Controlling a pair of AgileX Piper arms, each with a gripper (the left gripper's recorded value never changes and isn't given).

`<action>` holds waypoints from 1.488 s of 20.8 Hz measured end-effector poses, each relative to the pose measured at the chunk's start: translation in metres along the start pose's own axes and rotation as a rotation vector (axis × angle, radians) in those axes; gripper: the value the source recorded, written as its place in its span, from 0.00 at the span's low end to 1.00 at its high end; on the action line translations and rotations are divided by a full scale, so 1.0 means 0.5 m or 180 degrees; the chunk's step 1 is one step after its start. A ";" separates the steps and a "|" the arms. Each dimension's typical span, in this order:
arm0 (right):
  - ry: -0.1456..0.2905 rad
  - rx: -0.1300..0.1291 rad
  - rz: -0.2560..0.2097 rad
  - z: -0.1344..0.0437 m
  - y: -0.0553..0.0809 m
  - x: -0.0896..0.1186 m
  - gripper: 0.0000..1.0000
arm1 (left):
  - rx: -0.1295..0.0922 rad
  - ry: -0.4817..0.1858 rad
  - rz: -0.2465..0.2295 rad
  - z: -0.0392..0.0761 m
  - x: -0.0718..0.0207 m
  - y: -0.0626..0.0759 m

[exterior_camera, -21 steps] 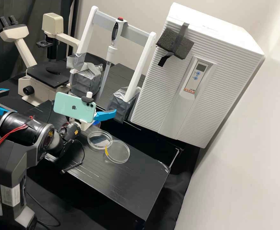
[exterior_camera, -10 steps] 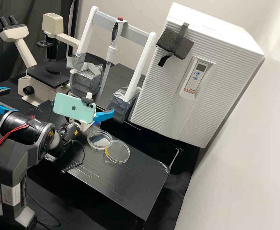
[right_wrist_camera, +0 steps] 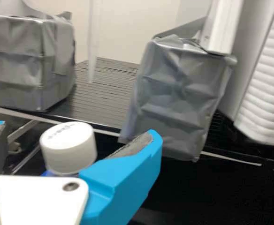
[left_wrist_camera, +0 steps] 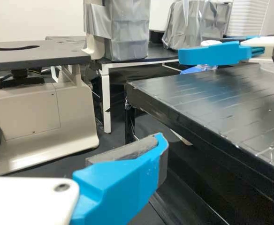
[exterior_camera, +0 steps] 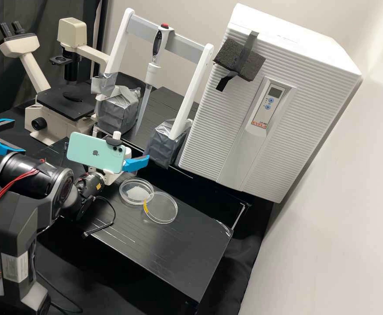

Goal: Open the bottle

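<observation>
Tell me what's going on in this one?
The right gripper is open near a small bottle by the black platform. The bottle's white cap is on, so it has not been opened yet. The left gripper hangs open off to the side, near the microscope, touching nothing. Two clear petri dishes lie on the platform.
</observation>
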 end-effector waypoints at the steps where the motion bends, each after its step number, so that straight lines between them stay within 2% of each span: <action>1: 0.0020 0.0000 -0.0012 -0.003 -0.001 -0.007 1.00 | 0.0000 0.0000 0.0000 0.000 0.000 0.000; 7: 0.0087 0.0000 -0.0048 -0.012 -0.001 -0.045 1.00 | 0.0005 -0.0036 -0.0011 0.004 0.002 -0.001; 13: 0.0096 0.0010 -0.0020 -0.012 0.004 -0.059 1.00 | -0.0023 -0.0059 -0.0050 0.005 0.006 -0.007; 14: 0.0106 0.0012 -0.0006 -0.013 0.006 -0.060 0.00 | -0.0023 -0.0065 -0.0049 0.007 0.006 -0.007; 18: 0.0149 0.0017 0.0057 -0.017 0.012 -0.061 0.00 | -0.0028 -0.0052 -0.0042 0.006 0.006 -0.007; 24: 0.0151 0.0018 0.0059 -0.018 0.012 -0.059 0.00 | -0.0055 -0.0038 -0.0052 0.008 0.004 -0.010; 31: 0.0088 0.0013 0.0085 -0.009 0.014 -0.041 0.00 | -0.0064 -0.0019 -0.0040 0.007 0.004 -0.010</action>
